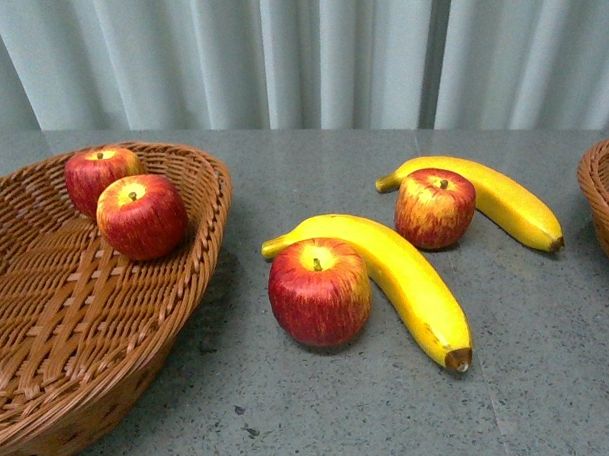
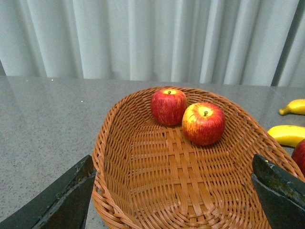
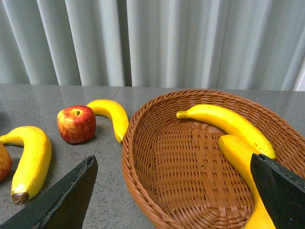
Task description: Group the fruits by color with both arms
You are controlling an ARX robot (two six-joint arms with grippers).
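Two red apples (image 1: pixel 142 216) (image 1: pixel 98 175) lie in the left wicker basket (image 1: pixel 48 337). On the grey table, a nearer apple (image 1: pixel 319 291) touches a long banana (image 1: pixel 406 279), and a farther apple (image 1: pixel 435 207) sits against a second banana (image 1: pixel 514 206). My left gripper (image 2: pixel 173 167) hovers open over the left basket (image 2: pixel 143 191), its two apples (image 2: pixel 203 123) (image 2: pixel 168 106) ahead of the fingers. Over the right basket (image 3: pixel 157 191), which holds two bananas (image 3: pixel 224 121) (image 3: pixel 243 162), my right gripper (image 3: pixel 172 162) hangs open. Neither arm shows in the front view.
Only the rim of the right basket (image 1: pixel 606 202) shows at the front view's right edge. A pale pleated curtain (image 1: pixel 308 53) closes off the back of the table. The grey tabletop (image 1: pixel 291 409) stretches between the two baskets.
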